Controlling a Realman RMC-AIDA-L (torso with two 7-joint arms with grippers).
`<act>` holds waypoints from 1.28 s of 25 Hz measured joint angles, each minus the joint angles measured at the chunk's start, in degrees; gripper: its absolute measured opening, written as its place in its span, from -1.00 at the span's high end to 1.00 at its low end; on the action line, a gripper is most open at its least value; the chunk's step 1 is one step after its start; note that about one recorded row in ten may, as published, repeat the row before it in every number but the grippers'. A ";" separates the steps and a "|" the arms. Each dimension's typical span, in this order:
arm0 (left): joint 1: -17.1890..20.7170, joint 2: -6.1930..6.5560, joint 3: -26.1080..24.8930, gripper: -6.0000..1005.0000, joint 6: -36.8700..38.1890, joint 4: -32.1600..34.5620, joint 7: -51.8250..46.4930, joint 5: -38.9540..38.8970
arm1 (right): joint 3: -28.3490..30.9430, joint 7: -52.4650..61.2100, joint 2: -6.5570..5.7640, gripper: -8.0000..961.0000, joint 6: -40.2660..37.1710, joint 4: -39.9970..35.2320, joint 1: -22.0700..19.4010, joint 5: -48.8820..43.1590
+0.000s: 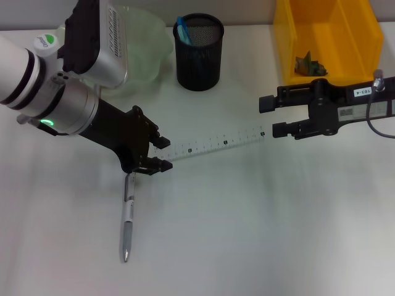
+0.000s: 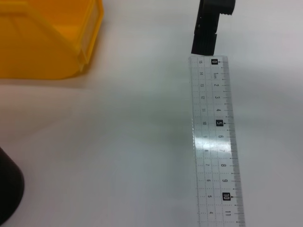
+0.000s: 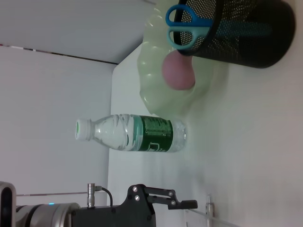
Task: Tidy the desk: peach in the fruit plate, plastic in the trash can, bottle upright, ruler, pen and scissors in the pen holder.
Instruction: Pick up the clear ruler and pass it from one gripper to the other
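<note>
In the head view the clear ruler is held above the white surface [image 1: 259, 234] near its middle, running slantwise between the two pincers. The left pincer [image 1: 162, 153] sits low at the ruler's left end, its black fingers parted narrowly with that end gripped between them. Just below it the silver pen [image 1: 128, 223] lies on the surface, pointing toward the near edge. The right pincer [image 1: 270, 116] hovers at the ruler's right end with its fingers spread wide and nothing between them. Along the far edge stand the pale green fruit plate [image 1: 148, 43], partly hidden by the left arm, the black mesh pen holder [image 1: 199, 58] with the blue scissors [image 1: 182, 29] standing in it, and the yellow trash can [image 1: 345, 43] toward the far right corner with the dark green plastic [image 1: 308, 65] inside. The left wrist view shows the ruler [image 2: 216, 142] held above the surface, a finger of the right pincer at its zero end, and a corner of the trash can [image 2: 52, 42] well apart from it. The right wrist view shows the bottle [image 3: 132, 135] standing upright beside the fruit plate [image 3: 156, 90], the pink peach [image 3: 178, 71] in the plate, the scissors' handles [image 3: 182, 26] sticking out of the pen holder [image 3: 246, 35], and the left pincer [image 3: 182, 204] at the ruler's end.
</note>
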 joint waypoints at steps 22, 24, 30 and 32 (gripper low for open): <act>-0.53 -0.04 -1.30 0.17 1.24 -0.67 -1.04 -2.64 | -0.27 -0.97 2.03 -0.65 2.14 0.27 -0.15 0.03; -0.53 -0.04 -1.33 0.17 1.31 -0.76 -1.10 -2.66 | -0.26 -1.35 2.03 -0.65 2.17 0.27 -0.15 0.09; -0.53 0.00 -2.37 0.17 2.39 -0.80 -1.22 -3.36 | -0.26 -2.20 2.03 -0.61 2.31 0.27 -0.12 0.22; -0.50 0.00 -2.58 0.17 2.48 -0.80 -1.17 -3.40 | -0.26 -2.13 2.02 -0.56 2.58 0.27 -0.11 0.22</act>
